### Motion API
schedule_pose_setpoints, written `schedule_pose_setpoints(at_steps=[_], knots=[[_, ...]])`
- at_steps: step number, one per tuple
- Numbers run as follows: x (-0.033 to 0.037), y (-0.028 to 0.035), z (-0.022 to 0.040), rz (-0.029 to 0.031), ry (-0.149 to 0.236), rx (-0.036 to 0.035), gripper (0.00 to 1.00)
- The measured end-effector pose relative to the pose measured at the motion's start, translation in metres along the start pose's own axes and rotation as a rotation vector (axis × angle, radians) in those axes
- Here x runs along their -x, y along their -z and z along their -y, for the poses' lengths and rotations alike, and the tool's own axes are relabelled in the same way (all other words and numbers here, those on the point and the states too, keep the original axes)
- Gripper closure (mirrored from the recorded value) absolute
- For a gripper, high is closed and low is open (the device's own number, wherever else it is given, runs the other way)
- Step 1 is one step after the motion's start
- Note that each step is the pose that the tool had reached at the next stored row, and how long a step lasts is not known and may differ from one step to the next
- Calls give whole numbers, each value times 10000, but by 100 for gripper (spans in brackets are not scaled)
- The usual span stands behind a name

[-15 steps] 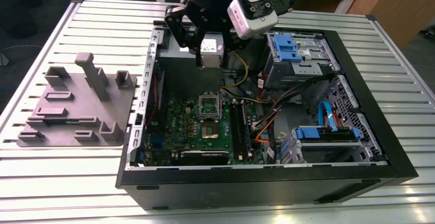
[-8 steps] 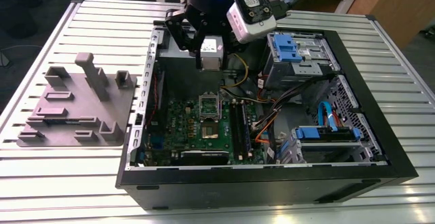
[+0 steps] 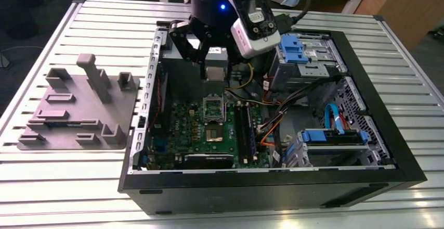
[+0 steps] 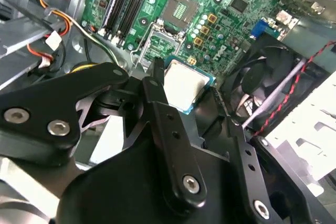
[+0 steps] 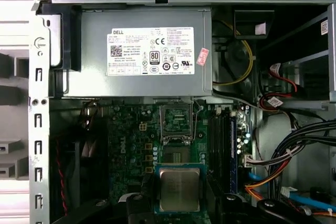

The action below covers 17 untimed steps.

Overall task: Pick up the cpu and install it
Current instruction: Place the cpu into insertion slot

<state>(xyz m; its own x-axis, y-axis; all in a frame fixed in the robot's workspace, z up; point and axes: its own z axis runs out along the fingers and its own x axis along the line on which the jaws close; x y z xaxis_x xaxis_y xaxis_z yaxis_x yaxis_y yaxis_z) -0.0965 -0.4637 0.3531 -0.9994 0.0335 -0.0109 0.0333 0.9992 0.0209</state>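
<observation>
First wrist view: the hand [image 5: 184, 203] is clamped on the cpu [image 5: 179, 188], holding it flat above the green motherboard [image 5: 128, 145]. The empty socket [image 5: 176, 121] lies just ahead of the chip, toward the grey power supply [image 5: 142, 82].

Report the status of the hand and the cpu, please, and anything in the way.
Status: hand shut on the cpu, above the motherboard. Metal top up, not yet in the socket. No cables across the socket.
</observation>
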Motion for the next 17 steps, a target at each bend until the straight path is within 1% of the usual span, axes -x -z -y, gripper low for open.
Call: schedule_pose_setpoints(at_steps=[5, 7, 13, 14, 17], knots=[[42, -92, 0, -1, 24, -2, 53], [45, -121, 1, 0, 48, -1, 53], [45, -124, 1, -1, 51, -3, 53], [45, -133, 1, 0, 54, 1, 53], [44, -185, 2, -2, 111, -1, 53]])
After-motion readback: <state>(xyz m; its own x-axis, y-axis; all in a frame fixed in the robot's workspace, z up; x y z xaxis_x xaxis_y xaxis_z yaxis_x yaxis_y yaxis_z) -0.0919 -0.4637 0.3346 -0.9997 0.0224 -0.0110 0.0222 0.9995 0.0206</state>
